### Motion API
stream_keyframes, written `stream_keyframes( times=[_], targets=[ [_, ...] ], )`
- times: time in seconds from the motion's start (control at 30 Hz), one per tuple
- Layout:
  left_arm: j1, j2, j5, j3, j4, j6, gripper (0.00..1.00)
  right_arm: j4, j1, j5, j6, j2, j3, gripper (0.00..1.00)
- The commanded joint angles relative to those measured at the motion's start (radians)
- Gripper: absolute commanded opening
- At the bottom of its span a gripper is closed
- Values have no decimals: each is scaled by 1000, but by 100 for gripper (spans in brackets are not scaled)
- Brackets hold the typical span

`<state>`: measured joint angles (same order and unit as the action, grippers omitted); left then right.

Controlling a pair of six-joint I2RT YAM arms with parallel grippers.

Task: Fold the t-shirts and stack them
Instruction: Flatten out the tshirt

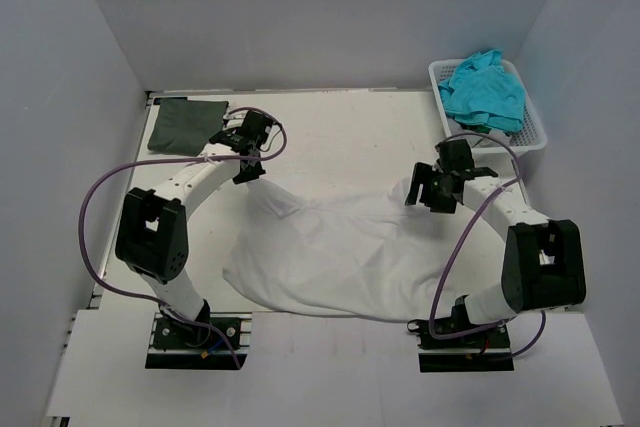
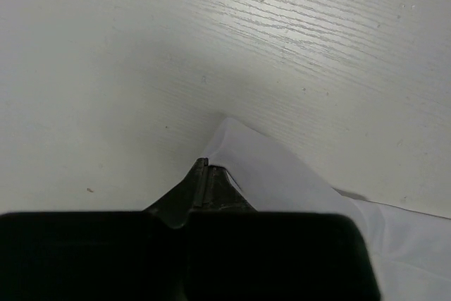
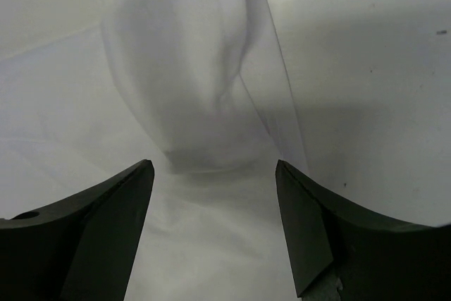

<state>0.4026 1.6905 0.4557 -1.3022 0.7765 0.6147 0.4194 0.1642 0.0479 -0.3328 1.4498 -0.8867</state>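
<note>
Around the working place: white walls on three sides and a pale table (image 1: 340,137) with fine wood grain. At the far right corner of it, one white lattice basket (image 1: 537,135). Inside the basket, a heap of bright teal t-shirts (image 1: 485,92), bunched together and not possible to count. At the far left corner, one dark grey-green t-shirt (image 1: 183,125), folded to a flat rectangle, just beside the wrist of the left arm and well apart from the basket. In the middle, between the two arms, one white t-shirt (image 1: 330,257), spread out but wrinkled, its near hem close to the arm bases.

Two purple cables (image 1: 83,227), one looping out beside each arm. In the top view, the right one crossing the right edge of the white cloth.

Left gripper (image 2: 206,174): fingers pressed together, pinching the far left corner of the white t-shirt, this corner drawn up into a point. Right gripper (image 3: 215,167): fingers spread wide, holding nothing, low over the far right part of the same shirt. Straight ahead between its fingertips, a raised fold of white cloth; to the right of this fold in the wrist view, bare table.

Counted: two arms, two grippers, one basket, one white shirt, one dark shirt, teal shirts of unknown number.
</note>
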Motion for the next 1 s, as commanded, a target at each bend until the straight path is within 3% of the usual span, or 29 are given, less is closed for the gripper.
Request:
stream_keyframes(
  times=[0.0, 0.3, 0.37, 0.5, 0.77, 0.97],
  targets=[
    [-10, -9, -17, 1, -2, 10, 0, 1, -2, -19, 5, 3, 25, 76],
    [-10, -37, -17, 1, -2, 10, 0, -33, -5, 30, 11, 80, 29, 67],
    [-10, -37, -17, 11, -2, 10, 0, -34, -6, 35, 11, 84, 38, 60],
    [-10, -46, -8, -11, 7, 10, 0, -33, -5, 44, -2, 63, 34, 1],
    [-10, -161, 20, -71, 50, 10, 0, 73, 0, -32, 5, -88, -93, 0],
    [-10, -356, 31, -149, 9, -41, 0, 157, -3, -92, 6, -212, -234, 0]
  ],
)
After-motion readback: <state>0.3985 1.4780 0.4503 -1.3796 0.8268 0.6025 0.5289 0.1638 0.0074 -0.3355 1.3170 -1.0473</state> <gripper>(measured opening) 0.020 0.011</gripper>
